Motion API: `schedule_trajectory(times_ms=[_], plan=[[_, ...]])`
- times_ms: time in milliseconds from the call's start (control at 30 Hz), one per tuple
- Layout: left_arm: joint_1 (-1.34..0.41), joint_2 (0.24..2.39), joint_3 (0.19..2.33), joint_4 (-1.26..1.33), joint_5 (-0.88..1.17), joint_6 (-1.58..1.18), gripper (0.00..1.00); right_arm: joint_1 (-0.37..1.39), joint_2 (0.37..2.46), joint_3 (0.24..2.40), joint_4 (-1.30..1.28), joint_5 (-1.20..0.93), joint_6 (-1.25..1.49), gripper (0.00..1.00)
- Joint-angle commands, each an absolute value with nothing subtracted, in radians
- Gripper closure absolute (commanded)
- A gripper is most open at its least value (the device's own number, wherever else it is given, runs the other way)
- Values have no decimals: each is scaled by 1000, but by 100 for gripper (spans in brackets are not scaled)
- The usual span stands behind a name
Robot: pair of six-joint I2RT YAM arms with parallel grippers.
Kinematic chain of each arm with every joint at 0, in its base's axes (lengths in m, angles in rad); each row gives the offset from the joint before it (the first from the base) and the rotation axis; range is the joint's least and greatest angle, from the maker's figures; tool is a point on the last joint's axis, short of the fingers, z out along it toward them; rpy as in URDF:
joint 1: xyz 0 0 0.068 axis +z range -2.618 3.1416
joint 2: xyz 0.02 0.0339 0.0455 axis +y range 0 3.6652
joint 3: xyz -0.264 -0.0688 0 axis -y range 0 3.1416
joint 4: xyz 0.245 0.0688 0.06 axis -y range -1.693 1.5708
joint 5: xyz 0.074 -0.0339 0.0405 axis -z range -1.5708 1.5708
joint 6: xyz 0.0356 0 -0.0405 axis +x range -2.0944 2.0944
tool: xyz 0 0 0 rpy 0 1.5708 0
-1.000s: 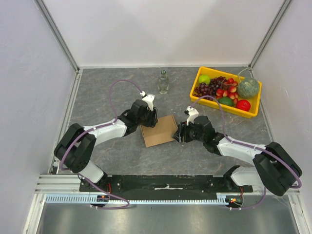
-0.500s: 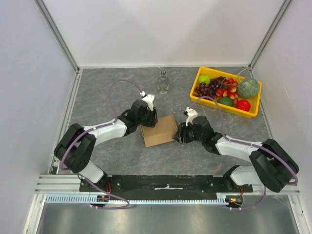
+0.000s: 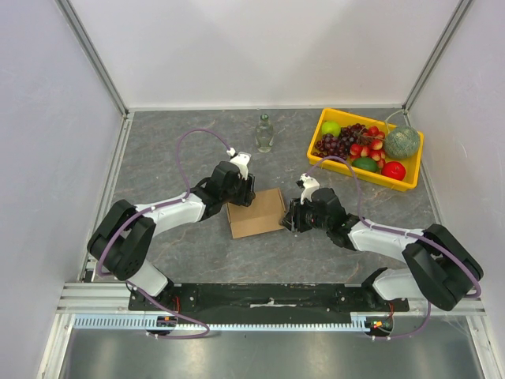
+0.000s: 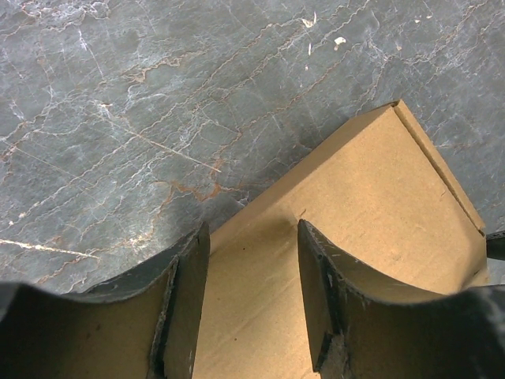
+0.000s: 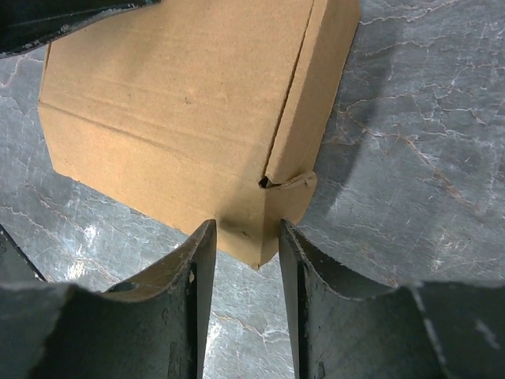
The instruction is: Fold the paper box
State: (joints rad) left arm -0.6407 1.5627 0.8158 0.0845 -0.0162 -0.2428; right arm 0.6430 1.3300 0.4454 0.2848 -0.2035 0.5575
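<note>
One brown paper box (image 3: pixel 256 213), folded shut, one corner crumpled.

Matt cardbd paper box (image 3: pixel 254 215) (smooth), veined stone-look table (image 3: pixel 197 259)

No text, label, brand or number is readable anywhere.

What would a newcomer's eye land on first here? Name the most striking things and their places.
The brown paper box lies mid-table, with the left gripper at its far left edge and the right gripper at its right corner. At back right, a yellow tray holds bright fruit; a glass bottle stands left of it.
</note>
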Motion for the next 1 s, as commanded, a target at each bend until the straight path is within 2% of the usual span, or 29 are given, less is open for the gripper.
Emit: schedule_trajectory(times_ms=[0,100,467,967], plan=[[-640,1549,807,118,-5,-206,45,638,1344,446,333,-221,565,53],[-638,1548,802,118,-5,-207,45,638,1344,446,331,-222,566,48],[-640,1463,785,101,-18,-212,39,638,1338,449,324,-221,560,46],[-638,1509,750,146,-25,-141,40,638,1330,445,319,-221,545,46]])
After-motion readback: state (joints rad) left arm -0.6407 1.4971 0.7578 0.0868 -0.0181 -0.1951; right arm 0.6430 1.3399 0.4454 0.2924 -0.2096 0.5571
